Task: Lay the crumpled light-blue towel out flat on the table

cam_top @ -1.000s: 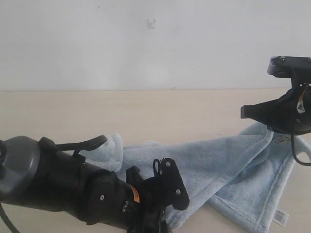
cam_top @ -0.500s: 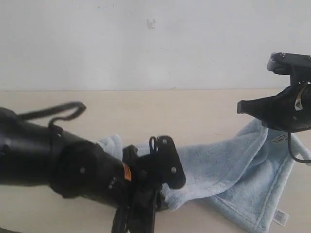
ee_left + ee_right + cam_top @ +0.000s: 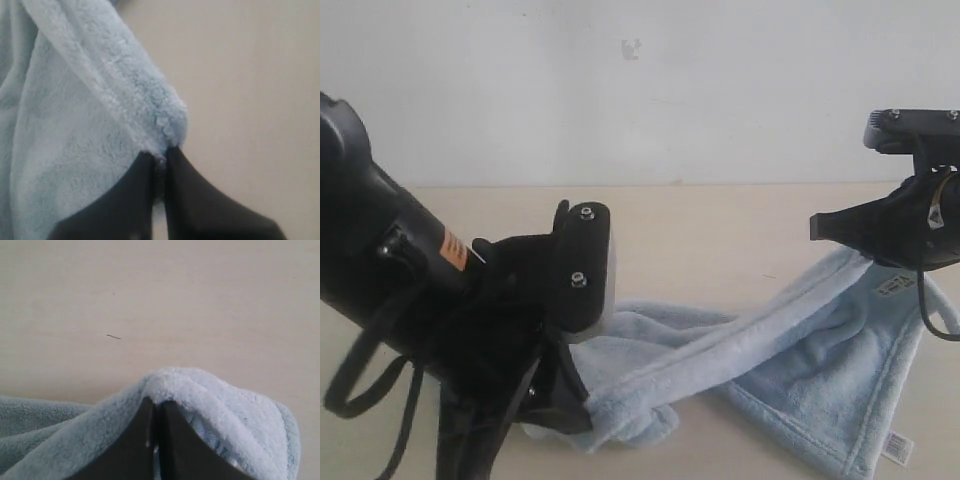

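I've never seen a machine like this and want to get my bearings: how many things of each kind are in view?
Towel: 1, pale blue towel
Tool: 2, left tool and right tool, each pinching the towel
Table: 1, beige table
Total: 4

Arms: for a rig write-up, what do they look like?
Glossy black, bulky left arm: orange label, silver screws, looping cables. Black right arm: orange-white sticker, thin cable. Black tapered fingers on left gripper and right gripper.
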